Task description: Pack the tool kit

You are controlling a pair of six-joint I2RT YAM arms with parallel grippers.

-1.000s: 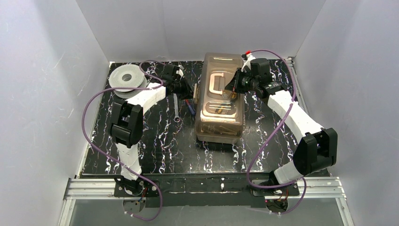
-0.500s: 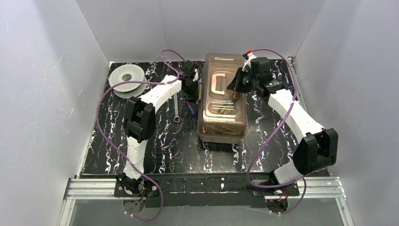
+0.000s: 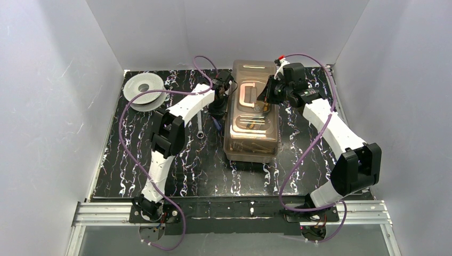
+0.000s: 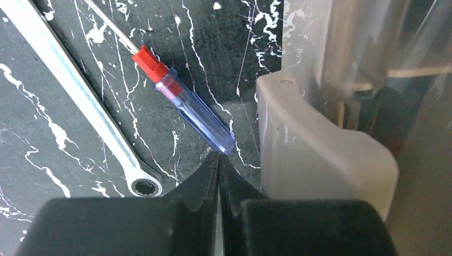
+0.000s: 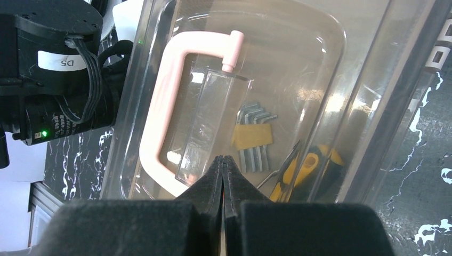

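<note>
The tan toolbox with its smoky translucent lid and cream handle stands at the table's back middle. Hex keys and yellow-handled pliers show through the lid. My right gripper is shut and empty just above the lid beside the handle; it shows in the top view too. My left gripper is shut and empty, low by the box's left side, its tips at the end of a blue and red screwdriver. A silver wrench lies left of the screwdriver.
A round grey-white spool sits at the back left corner. The box's cream latch is right of my left gripper. White walls enclose the table on three sides.
My left arm has swung right and forward from beside the spool up to the toolbox's left side. My right gripper has barely shifted over the lid.
</note>
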